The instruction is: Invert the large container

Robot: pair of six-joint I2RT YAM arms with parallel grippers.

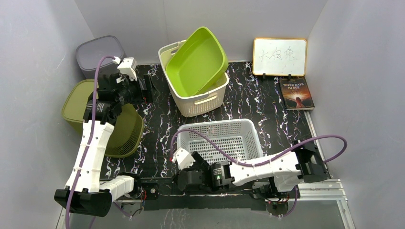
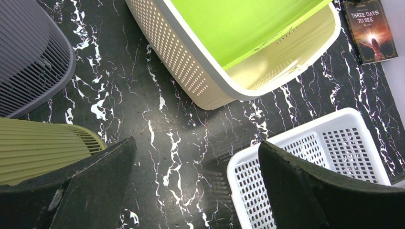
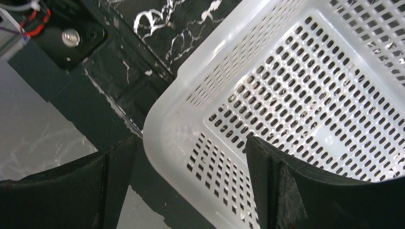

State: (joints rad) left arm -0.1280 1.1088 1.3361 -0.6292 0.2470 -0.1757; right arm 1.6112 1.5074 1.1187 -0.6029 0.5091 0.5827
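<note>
White basket (image 3: 296, 95) corner between spread right hand (image 3: 190, 143), whiteboard (image 1: 280, 56) overhead only

Soft, even light falls on plain pale grey walls (image 1: 28, 47) that enclose a black tabletop with white marble veining (image 1: 157, 119) on three sides.

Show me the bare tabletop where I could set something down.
Free: the strip between the cream basket and the book; the patch between the olive bin and the white mesh basket. Crowded: the far-left corner, where the grey bin and olive bin sit together.
</note>
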